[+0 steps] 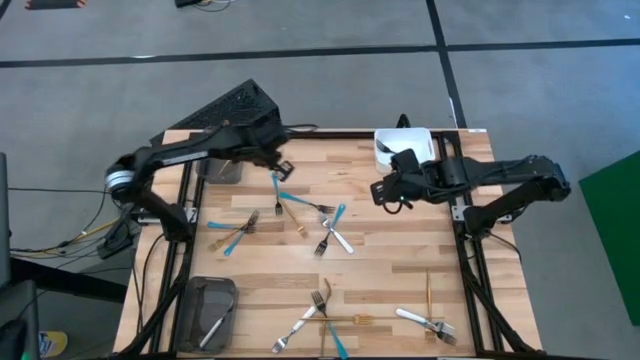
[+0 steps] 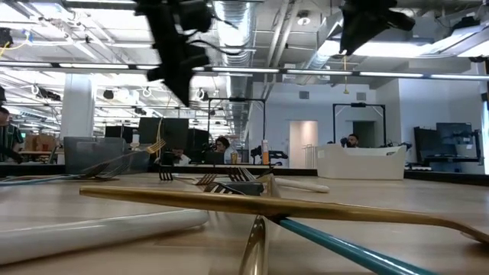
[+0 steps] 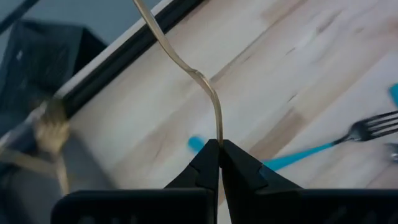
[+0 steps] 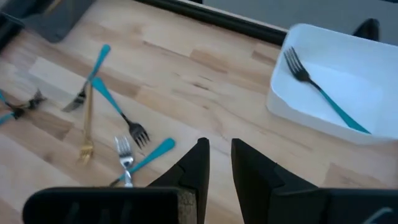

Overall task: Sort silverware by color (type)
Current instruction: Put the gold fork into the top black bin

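Near the table's far left corner, the left gripper (image 1: 283, 166) is clenched on a gold fork (image 3: 186, 68) by the very end of its handle; the handle curves away from the closed fingertips (image 3: 208, 163) over bare wood, beside the dark tray (image 1: 222, 168) at that corner, where another gold piece (image 3: 53, 124) shows blurred. Right gripper (image 1: 384, 190): held above the table's far right part, just beside the white bin (image 1: 400, 143); fingers released, a narrow gap between them, nothing held or touched. White bin contents: one blue-handled fork (image 4: 323, 93), lying diagonally. Table centre: a crossed group of blue-handled forks (image 1: 300, 198) with one gold fork (image 4: 87, 124) among them, three blue handles countable in the right wrist view; to the left, two more blue-handled pieces (image 1: 235, 235) lying crossed. Near edge: a mixed cluster of one silver fork (image 1: 300, 325), one blue-handled piece (image 1: 335, 340) and two gold pieces (image 1: 350, 319); further right, one gold fork (image 1: 428, 292) lying apart and one silver fork (image 1: 425, 322). Near left dark tray (image 1: 192, 300): one silver utensil (image 1: 210, 332).
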